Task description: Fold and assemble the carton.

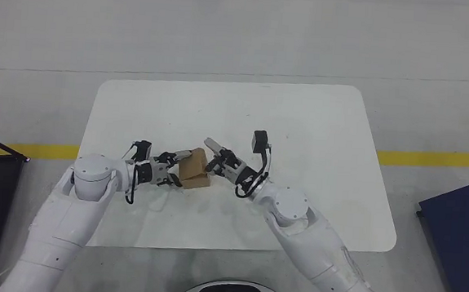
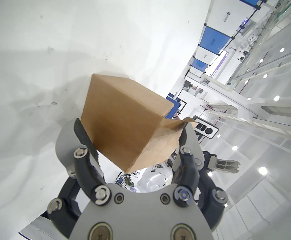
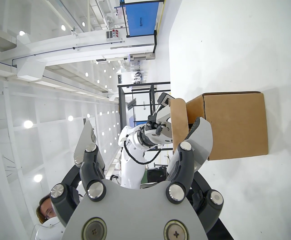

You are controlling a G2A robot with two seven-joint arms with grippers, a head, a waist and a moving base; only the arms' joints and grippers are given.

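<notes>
Carton [image 1: 194,169], centre frame: left gripper [image 2: 132,125] open around it; right gripper [image 3: 143,122] spread beside flap [image 3: 178,122]. Risk: a push here may buckle the flap or slip the carton.

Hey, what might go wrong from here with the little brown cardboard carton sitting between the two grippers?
1. The left gripper is open around the small brown cardboard carton, with one wall and a loose flap edge between its fingers; a hard squeeze could crease or crush it.
2. The right gripper is open beside the upright open flap. A push there may slide or tip the carton on the smooth white table instead of folding the flap.
</notes>
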